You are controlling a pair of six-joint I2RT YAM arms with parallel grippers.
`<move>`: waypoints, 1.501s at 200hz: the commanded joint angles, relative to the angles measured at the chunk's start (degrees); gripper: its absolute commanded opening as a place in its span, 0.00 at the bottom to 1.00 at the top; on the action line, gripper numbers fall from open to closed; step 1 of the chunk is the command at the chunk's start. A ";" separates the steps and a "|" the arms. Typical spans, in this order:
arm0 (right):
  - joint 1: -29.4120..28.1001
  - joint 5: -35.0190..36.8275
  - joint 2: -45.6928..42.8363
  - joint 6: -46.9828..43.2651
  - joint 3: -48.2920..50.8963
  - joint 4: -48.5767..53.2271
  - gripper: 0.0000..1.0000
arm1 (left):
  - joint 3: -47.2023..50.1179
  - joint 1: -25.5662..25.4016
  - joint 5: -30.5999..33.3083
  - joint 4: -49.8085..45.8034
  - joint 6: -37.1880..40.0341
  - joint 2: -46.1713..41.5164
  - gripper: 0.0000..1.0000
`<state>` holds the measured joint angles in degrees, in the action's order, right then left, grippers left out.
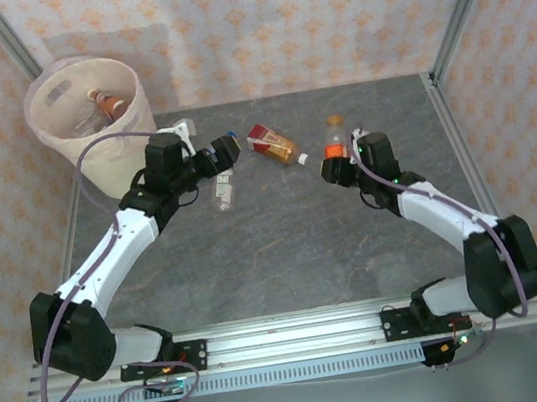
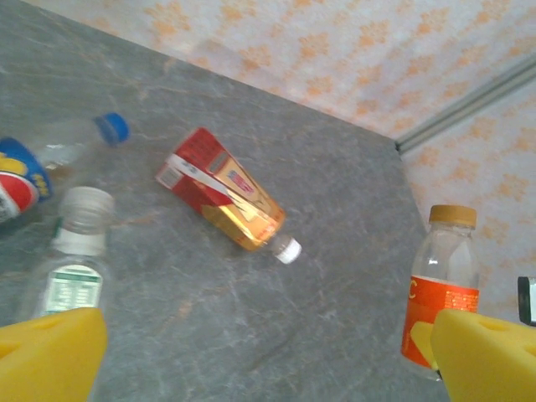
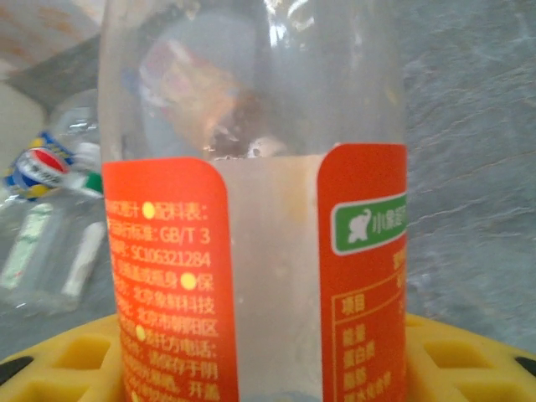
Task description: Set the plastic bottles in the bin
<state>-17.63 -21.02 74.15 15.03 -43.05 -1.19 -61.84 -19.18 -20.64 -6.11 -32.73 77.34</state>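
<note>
Closest of all, the orange-labelled bottle is upright and fills most of my right wrist view, with its clear upper part above the label and white print running down it. It sits between the yellow fingers of my right hand, which come up beside its lower part on either side. The pads press on it. From above, that bottle is held above the grey worktop right of centre, with its tan cap on top. Near it on the left, and apart from it, a red-labelled bottle lies on its side with its white cap pointing toward the orange one. My left hand hangs over the worktop left of centre, its yellow fingers spread wide and empty. Beneath and ahead of it lie two more bottles. One is a white-capped bottle, clear, with a green-and-white label. Beside it is a blue-capped bottle with a blue-and-red label. Beyond my left arm, at the far left corner, stands the bin, cream-walled with a thin pinkish liner over its rim. At least one bottle with a reddish-brown label lies inside it.
</note>
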 commanded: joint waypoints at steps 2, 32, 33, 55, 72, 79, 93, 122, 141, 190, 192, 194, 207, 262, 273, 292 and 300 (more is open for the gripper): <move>-1.84 -2.25 -5.97 2.69 4.41 -8.04 0.45 | -3.16 -3.03 -0.64 1.37 -0.12 1.98 1.00; -4.27 -6.28 -10.57 4.47 7.57 -12.37 0.44 | -7.58 -7.61 -0.08 -0.37 1.79 5.59 1.00; -4.44 -6.43 -10.63 4.43 7.64 -12.49 0.44 | -7.72 -7.75 -0.22 -0.34 1.79 5.79 1.00; -7.24 -8.57 -10.86 4.08 8.11 -13.37 0.44 | -11.22 -10.42 -2.84 -0.01 1.79 9.41 1.00; -9.11 -8.62 -9.99 3.97 8.07 -14.76 0.44 | -13.52 -12.27 -3.35 0.58 1.79 11.67 1.00; -9.65 -9.22 -9.50 4.20 7.98 -15.70 0.44 | -14.35 -12.84 -3.61 0.87 1.79 12.46 1.00; -10.30 -10.13 -8.39 4.93 7.94 -18.16 0.44 | -15.76 -13.40 -3.82 1.42 1.57 14.13 1.00; -10.90 -14.96 -5.61 5.27 5.88 -19.26 0.44 | -18.42 -13.93 -7.78 2.16 1.39 16.88 1.00; -11.35 -17.36 -4.41 4.64 4.83 -19.24 0.44 | -20.94 -14.48 -5.66 -1.86 5.57 17.98 0.98; -11.64 -20.00 -4.95 3.32 4.95 -19.02 0.43 | -27.55 -14.48 0.64 -11.65 9.22 21.74 0.86; -11.64 -20.07 -4.97 3.27 4.92 -19.02 0.43 | -27.50 -14.48 0.61 -11.71 9.19 21.83 0.86; -11.64 -20.10 -4.98 3.17 4.91 -18.96 0.43 | -27.57 -14.48 0.65 -11.68 9.18 21.92 0.85; -11.66 -20.89 -5.08 2.74 4.77 -18.95 0.43 | -27.52 -14.48 0.78 -11.39 8.92 22.06 0.81; -11.69 -20.14 -4.64 2.19 4.38 -19.87 0.43 | -28.24 -14.48 -1.59 -11.10 8.49 22.85 0.66; -11.65 -19.82 -4.39 2.16 4.29 -20.15 0.43 | -27.98 -14.51 -2.13 -10.45 8.39 22.70 0.60; -11.67 -20.36 -4.11 2.08 4.03 -20.69 0.43 | -27.57 -14.48 -2.49 -9.68 8.32 22.25 0.50; -11.66 -21.06 -3.96 1.95 3.84 -20.73 0.43 | -27.39 -14.47 -2.19 -9.54 8.38 22.03 0.46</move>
<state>-28.99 -40.38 70.22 18.61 -36.51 -17.17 -88.38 -33.54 -22.70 -15.77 -25.23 100.14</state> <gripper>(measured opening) 0.563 0.511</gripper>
